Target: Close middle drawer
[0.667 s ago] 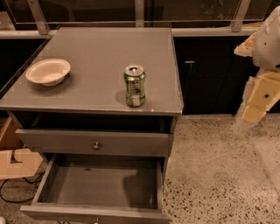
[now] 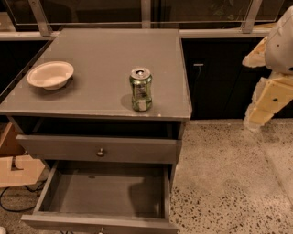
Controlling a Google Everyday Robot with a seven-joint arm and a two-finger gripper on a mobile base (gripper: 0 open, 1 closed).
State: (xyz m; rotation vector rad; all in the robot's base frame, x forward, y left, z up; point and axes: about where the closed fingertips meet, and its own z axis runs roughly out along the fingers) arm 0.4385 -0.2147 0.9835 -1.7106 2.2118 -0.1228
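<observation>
Warm, rather dim indoor light falls from above onto the matte-grey cabinet top [image 2: 100, 55], which shows a soft, even sheen and no hard glare. The green metal drink can [image 2: 141, 89] throws a short, faint shadow to its left, and its silver lid catches a small highlight. The shallow white bowl [image 2: 50, 74] is among the brightest spots. The open, wide grey wooden middle drawer [image 2: 91, 189] holds a dark patch of shadow toward its right side. The dark glass panels [image 2: 91, 11] behind are nearly black. The cream-coloured gripper [image 2: 260, 112], at the right edge above the speckled stone floor [image 2: 229, 183], is warmly lit
</observation>
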